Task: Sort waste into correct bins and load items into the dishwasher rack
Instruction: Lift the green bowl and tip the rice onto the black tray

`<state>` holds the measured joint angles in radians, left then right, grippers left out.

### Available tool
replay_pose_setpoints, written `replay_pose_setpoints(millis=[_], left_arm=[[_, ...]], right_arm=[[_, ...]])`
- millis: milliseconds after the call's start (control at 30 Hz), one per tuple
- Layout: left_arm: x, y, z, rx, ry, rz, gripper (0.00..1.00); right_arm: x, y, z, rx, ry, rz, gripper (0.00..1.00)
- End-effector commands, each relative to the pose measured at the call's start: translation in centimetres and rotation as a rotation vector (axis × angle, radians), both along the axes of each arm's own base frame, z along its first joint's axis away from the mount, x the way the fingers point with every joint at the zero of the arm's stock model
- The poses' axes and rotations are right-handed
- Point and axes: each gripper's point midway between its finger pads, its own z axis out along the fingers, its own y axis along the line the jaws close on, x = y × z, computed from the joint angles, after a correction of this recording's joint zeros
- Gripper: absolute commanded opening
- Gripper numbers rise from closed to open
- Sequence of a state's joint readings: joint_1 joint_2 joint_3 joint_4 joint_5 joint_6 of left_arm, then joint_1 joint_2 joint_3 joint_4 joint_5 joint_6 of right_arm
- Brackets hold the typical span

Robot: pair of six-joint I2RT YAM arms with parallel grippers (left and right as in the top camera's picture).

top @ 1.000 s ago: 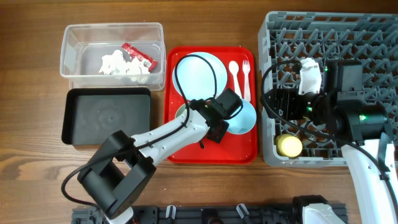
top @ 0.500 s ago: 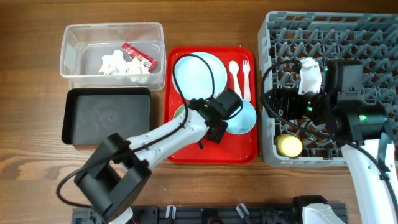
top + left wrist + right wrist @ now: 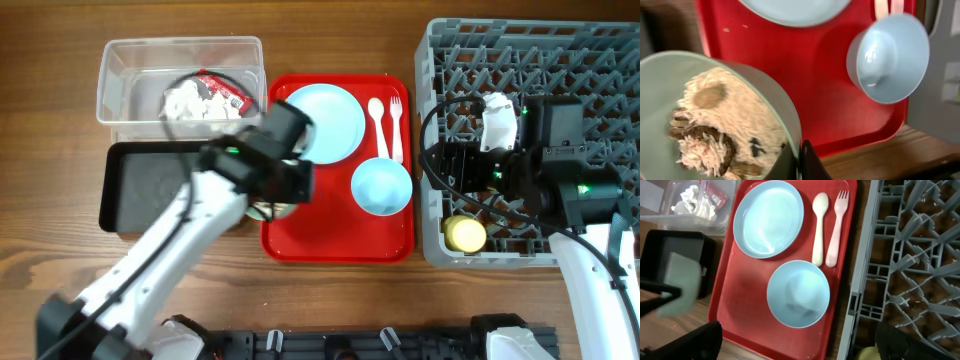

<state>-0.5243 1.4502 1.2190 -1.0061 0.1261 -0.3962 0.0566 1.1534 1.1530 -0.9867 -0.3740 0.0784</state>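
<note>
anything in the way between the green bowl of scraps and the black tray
Nothing visible does. The left gripper holds the pale green bowl at the left edge of the red tray, right next to the black tray, whose visible floor is bare.

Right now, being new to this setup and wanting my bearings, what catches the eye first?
The green bowl of rice scraps, pinched at its rim by the left gripper, at the red tray's left edge. Next, the blue plate and blue bowl on that tray, and the big grey rack to its right.
</note>
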Motion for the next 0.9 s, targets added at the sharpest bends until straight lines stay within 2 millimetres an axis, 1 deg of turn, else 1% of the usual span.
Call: replay_pose_setpoints(millis=[0, 67, 267, 533, 600, 700, 867], left_arm=[[0.8, 4.0, 2.6, -0.063, -0.006, 0.139, 0.04], [1.0, 6.1, 2.7, -0.083, 0.016, 0.172, 0.04], [1.7, 10.1, 2.7, -0.237, 0.044, 0.213, 0.04], [2.8, 15.8, 4.0, -0.545, -0.051, 0.31, 0.04], [3.0, 17.0, 4.1, -0.611, -0.075, 0.336, 0.04], [3.5, 18.7, 3.7, -0.698, -0.084, 0.387, 0.04], [4.8, 20.3, 3.2, -0.884, -0.101, 0.414, 0.04]], right_arm=[[0.3, 0.4, 0.8, 0.015, -0.021, 0.015, 1.0], [0.3, 0.4, 0.8, 0.015, -0.021, 0.015, 1.0], [0.3, 0.4, 0.8, 0.015, -0.021, 0.015, 1.0], [0.3, 0.4, 0.8, 0.015, -0.022, 0.015, 1.0], [0.3, 0.4, 0.8, 0.015, -0.022, 0.015, 1.0], [0.3, 0.4, 0.8, 0.015, -0.021, 0.015, 1.0], [0.3, 0.4, 0.8, 0.014, -0.021, 0.014, 1.0]])
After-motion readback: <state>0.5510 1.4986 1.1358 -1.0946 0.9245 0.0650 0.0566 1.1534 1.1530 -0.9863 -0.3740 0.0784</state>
